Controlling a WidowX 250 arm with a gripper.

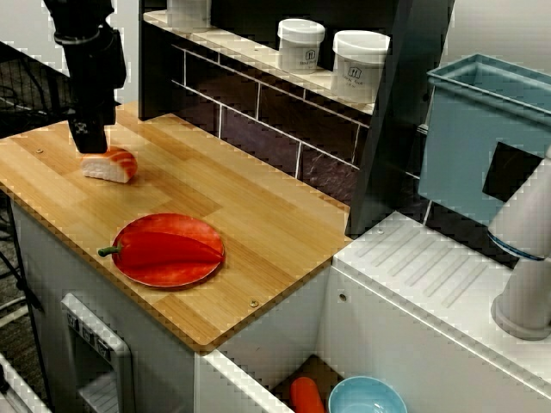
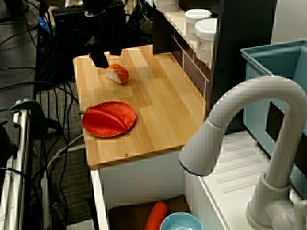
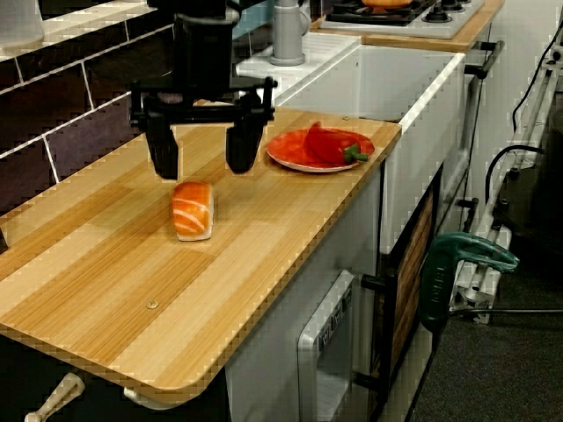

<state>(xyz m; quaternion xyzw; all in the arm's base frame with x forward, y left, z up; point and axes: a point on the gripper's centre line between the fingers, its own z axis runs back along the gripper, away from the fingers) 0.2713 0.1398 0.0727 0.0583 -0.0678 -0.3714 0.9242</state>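
On the wooden counter a salmon sushi piece is laid flat, just below the gripper. Its jaws are held wide apart, nothing gripped, and the piece's long axis is set crosswise to their closing line.

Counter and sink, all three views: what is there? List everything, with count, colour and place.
sushi: 1, orange on white, on the counter's far-left part, below the hand
plate: 1, red, near the counter's front edge
pepper: 1, red with a green stem, lying on the plate
jars: 3, white, on the shelf above the tiled wall
bin: 1, light blue, behind the sink
faucet: 1, white, at the sink
bowl: 1, light blue, in the sink
orange vegetable: 1, beside the bowl
counter: 1, light wood
hand: 1, black, open, just above the sushi
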